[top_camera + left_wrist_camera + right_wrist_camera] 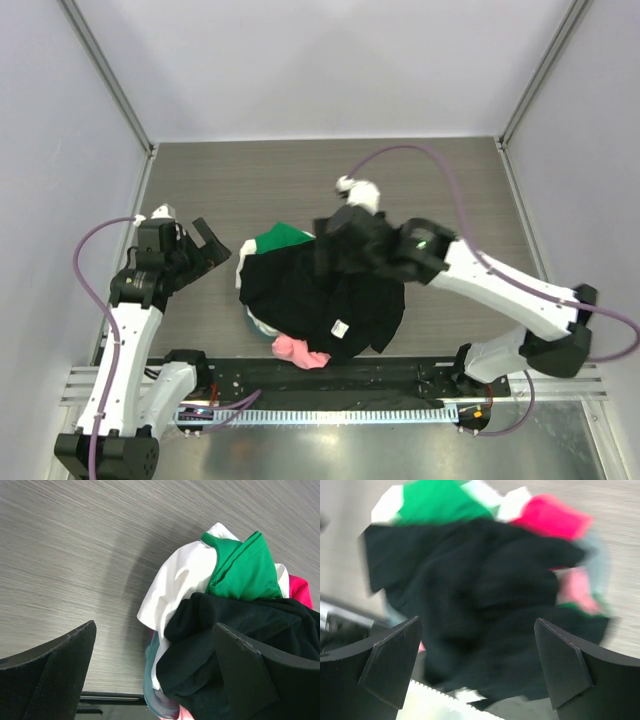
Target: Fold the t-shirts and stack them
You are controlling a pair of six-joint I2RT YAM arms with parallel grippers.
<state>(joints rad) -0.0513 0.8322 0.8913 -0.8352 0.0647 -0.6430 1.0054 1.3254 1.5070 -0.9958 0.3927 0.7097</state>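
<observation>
So the t-shirts are all heaped in one pile mid-table, a bit toward the near edge. The big black t-shirt (310,295) is draped over the top, with its white tag (340,328) on the near side. A green one (282,239) sticks out at the far left, a pink one (300,351) pokes out at the near edge, and white (175,580) and red (299,591) show underneath. The left gripper (212,250) sits just left of the pile, jaws spread wide. The right gripper (480,665) is over the pile's far right part, jaws wide too. The grey table (250,180) shows on all sides but the near one.
</observation>
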